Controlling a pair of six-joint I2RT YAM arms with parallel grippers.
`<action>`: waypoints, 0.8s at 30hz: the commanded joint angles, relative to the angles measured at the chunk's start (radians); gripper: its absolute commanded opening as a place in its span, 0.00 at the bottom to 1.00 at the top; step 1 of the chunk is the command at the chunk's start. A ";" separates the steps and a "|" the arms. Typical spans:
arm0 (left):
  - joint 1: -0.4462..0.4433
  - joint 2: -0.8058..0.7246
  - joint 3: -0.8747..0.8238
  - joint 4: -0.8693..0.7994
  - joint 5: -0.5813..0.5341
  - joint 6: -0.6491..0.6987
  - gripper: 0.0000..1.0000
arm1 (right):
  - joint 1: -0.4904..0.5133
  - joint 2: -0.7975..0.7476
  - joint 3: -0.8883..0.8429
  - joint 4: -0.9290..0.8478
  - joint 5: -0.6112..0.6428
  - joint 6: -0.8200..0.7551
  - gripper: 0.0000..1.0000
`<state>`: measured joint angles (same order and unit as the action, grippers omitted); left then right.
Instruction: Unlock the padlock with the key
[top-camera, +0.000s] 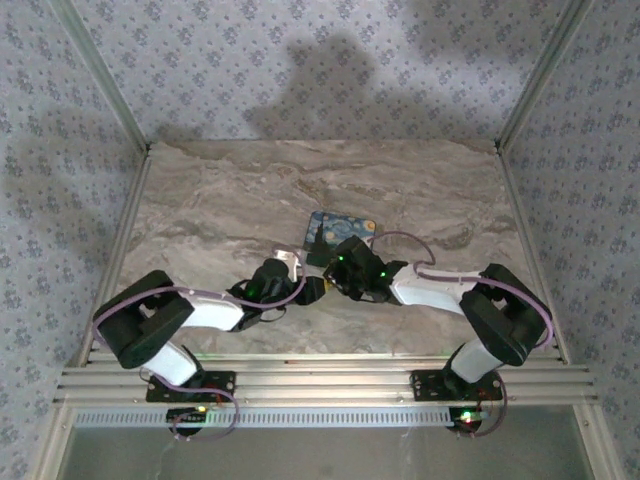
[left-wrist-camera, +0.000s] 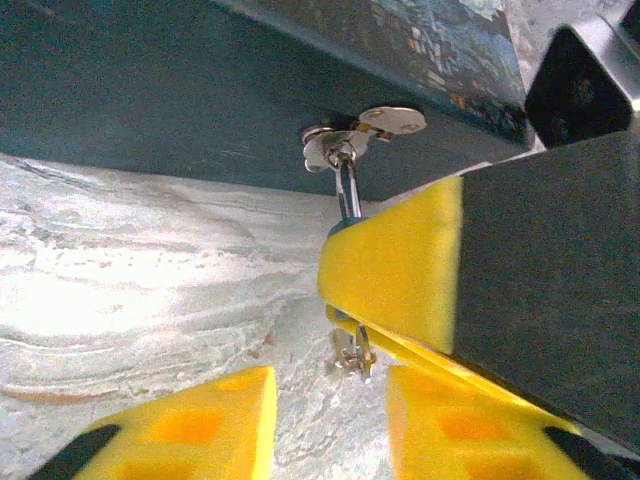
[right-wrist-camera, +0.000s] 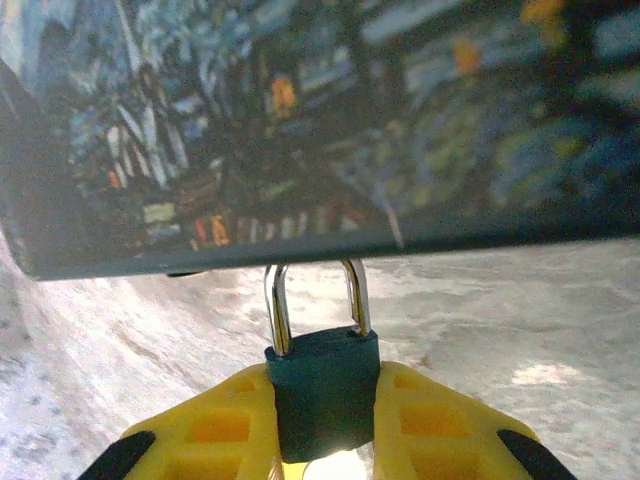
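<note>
The marble-veined table (top-camera: 200, 220) is smooth and pale. On it sits the flat rectangular box (right-wrist-camera: 300, 130), printed with a swirling blue-and-yellow painting. My right gripper (right-wrist-camera: 322, 425) has its yellow fingers clamped on the padlock (right-wrist-camera: 322, 380), a squat dark-teal block at the box's edge, its shiny steel shackle (left-wrist-camera: 347, 190) looped through a metal hasp (left-wrist-camera: 350, 135). My left gripper (left-wrist-camera: 330, 420) sits just beside, fingers apart, holding nothing; a tiny metal bit (left-wrist-camera: 352, 355) dangles beneath the lock
</note>
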<state>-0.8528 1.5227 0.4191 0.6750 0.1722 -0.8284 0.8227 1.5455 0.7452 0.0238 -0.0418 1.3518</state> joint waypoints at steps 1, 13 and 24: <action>-0.003 -0.078 0.023 -0.049 -0.008 0.045 0.39 | -0.004 -0.004 0.040 -0.180 -0.045 -0.108 0.00; 0.025 -0.240 0.016 -0.263 -0.102 0.113 0.40 | 0.039 0.119 0.322 -0.612 0.007 -0.478 0.00; 0.101 -0.321 -0.009 -0.331 -0.094 0.152 0.41 | 0.091 0.206 0.553 -0.916 0.182 -0.593 0.00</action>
<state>-0.7685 1.2259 0.4194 0.3763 0.0814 -0.7067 0.9039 1.7321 1.2396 -0.7410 0.0597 0.8169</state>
